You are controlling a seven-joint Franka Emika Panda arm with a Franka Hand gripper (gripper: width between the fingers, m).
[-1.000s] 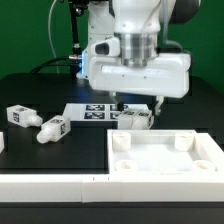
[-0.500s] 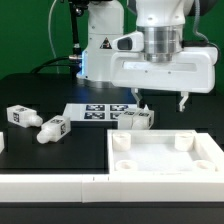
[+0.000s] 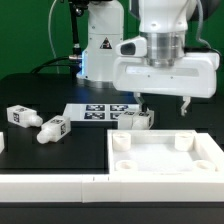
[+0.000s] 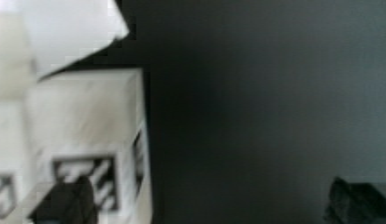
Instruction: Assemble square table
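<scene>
Gripper [image 3: 163, 104] hovers above the dark surface [image 3: 30, 95], jaws spread wide, nothing between them! In the exterior view one finger [image 3: 141, 102] shows just above the first leg [image 3: 133, 120], tagged and white, right of centre beside the marker board [image 3: 92, 110]. The square table slab [image 3: 165, 158] lies at five o'clock, rim raised, corner sockets up. Out at nine o'clock, a second leg [image 3: 20, 116] and a third leg [image 3: 50, 128] lie on their sides, close together. The wrist view is blurred: a white tagged piece [image 4: 87, 125] on the dark surface.
</scene>
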